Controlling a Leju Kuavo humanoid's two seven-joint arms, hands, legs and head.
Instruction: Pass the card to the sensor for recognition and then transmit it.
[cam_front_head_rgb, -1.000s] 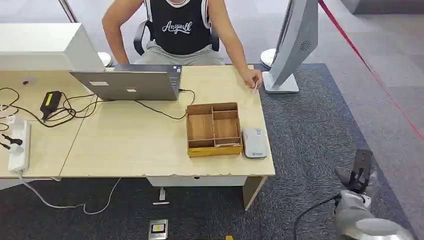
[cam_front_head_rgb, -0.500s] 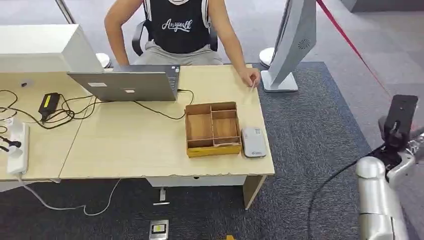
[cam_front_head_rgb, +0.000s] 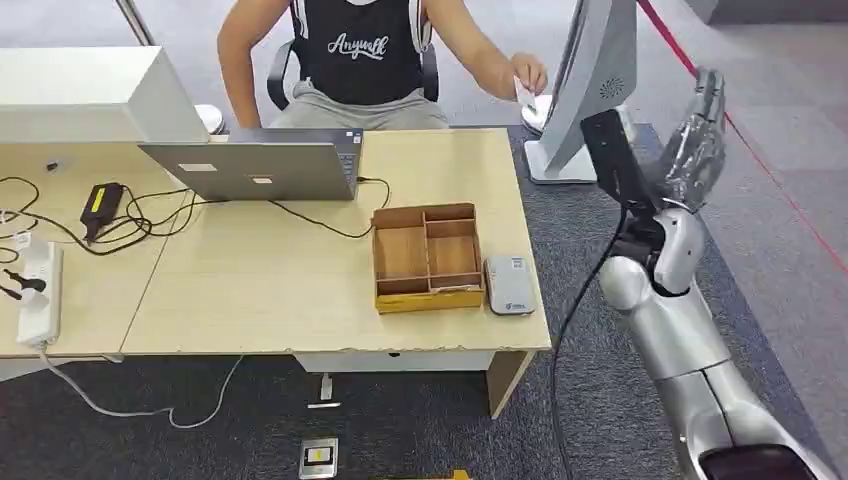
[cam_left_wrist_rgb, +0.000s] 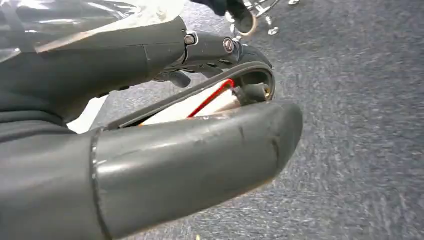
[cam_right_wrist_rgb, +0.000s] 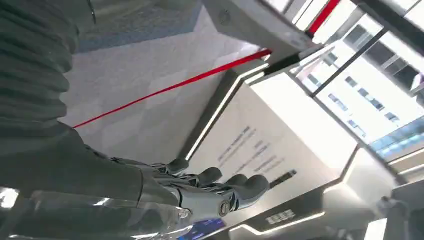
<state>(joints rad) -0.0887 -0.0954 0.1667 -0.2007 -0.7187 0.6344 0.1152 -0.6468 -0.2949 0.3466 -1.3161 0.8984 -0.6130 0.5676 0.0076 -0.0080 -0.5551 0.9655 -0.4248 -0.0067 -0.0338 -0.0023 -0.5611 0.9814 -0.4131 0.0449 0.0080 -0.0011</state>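
**Right robot hand raised beside the desk, card in the person's fingers**

The right robot hand (cam_front_head_rgb: 697, 135) is lifted high off the right end of the desk (cam_front_head_rgb: 300, 290), near the grey curved stand (cam_front_head_rgb: 590, 80). It is wrapped in clear, crinkled plastic, and its silver arm rises from below with a black cable running along it. In the right wrist view its dark, metal-jointed fingers (cam_right_wrist_rgb: 220, 185) lie nearly straight, side by side, with nothing between them.

The card (cam_front_head_rgb: 524, 93), small, white and flat, is pinched in the person's hand (cam_front_head_rgb: 527, 75), held in the air above the far right corner of the desk, just left of the stand and apart from the robot hand.

The sensor (cam_front_head_rgb: 509, 285), a light grey rounded slab, lies flat on the pale wood-grain desk, touching the right side of a square wooden tray (cam_front_head_rgb: 427, 258) with dividers. A grey laptop (cam_front_head_rgb: 255, 165) stands open farther left.

The left robot hand (cam_left_wrist_rgb: 150, 125) hangs over speckled grey carpet, its thick smooth thumb and dark fingers open and nearly straight.
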